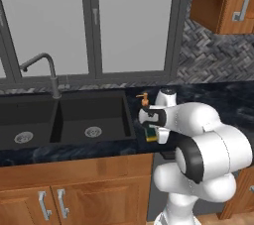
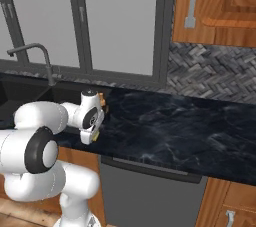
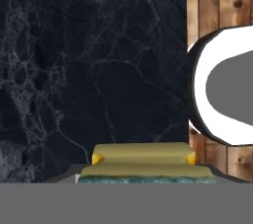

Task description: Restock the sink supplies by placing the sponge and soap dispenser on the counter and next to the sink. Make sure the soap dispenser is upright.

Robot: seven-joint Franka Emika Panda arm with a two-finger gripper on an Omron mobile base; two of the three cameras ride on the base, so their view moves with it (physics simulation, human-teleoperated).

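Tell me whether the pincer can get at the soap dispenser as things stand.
Probably yes, once freed: the soap dispenser stands upright on open counter just behind the wrist, but the pincer seems occupied with the sponge.

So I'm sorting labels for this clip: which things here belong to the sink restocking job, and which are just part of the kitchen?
Belongs to the job:
- sponge, at the hand
- soap dispenser, upright on the counter beside the sink

Just there:
- faucet
- window
- upper cabinets
- lower cabinet doors
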